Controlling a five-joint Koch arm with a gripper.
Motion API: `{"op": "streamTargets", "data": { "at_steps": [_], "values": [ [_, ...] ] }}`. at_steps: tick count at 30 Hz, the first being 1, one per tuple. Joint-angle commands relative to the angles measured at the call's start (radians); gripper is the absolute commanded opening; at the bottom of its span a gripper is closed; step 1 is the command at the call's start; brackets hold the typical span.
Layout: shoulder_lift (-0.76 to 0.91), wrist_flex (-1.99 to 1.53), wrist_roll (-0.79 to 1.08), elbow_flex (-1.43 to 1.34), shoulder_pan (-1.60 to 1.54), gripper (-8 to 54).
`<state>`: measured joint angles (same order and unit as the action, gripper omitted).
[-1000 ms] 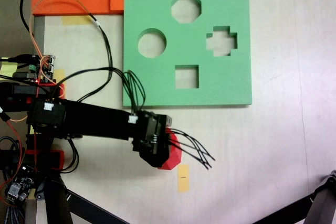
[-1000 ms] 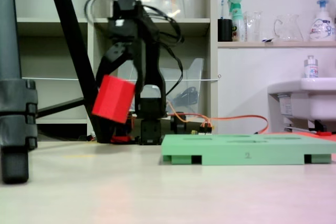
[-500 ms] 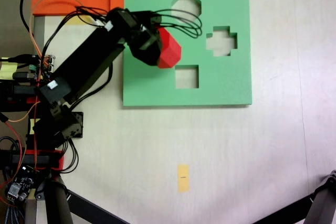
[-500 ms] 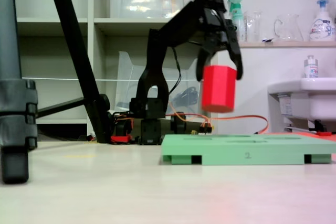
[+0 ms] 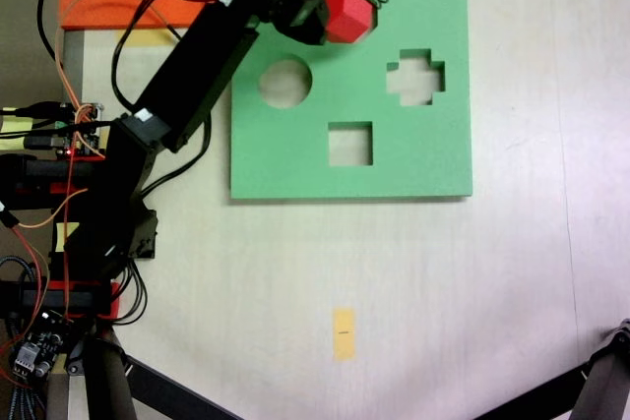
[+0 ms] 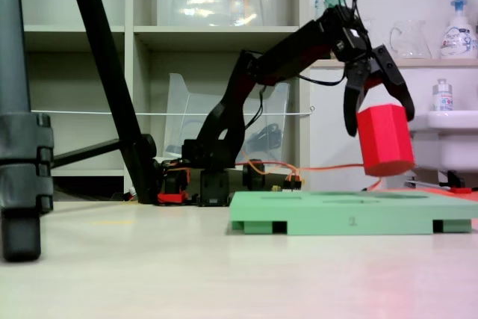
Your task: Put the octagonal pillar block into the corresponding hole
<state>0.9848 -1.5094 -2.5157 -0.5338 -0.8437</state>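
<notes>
While clamped between the black jaws of the gripper, hung clear above the square green foam board, slightly tilted: the bright red eight-sided foam block. Seen from above, sat over the board's far edge, covering the eight-sided cutout there: same block. Left uncovered on the board: round hole, cross-shaped hole, square hole.
</notes>
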Motion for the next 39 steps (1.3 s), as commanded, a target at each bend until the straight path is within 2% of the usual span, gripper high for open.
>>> {"op": "streamTargets", "data": {
  "at_steps": [1,8,21,39],
  "values": [
    [0.015,0.072,-0.031,0.064,-0.023,14.2],
    [-0.031,0.089,-0.018,0.067,-0.018,14.2],
    [-0.084,0.124,0.135,0.069,-0.034,14.9],
    [-0.144,0.114,0.117,0.066,-0.055,15.1]
  ]
}}
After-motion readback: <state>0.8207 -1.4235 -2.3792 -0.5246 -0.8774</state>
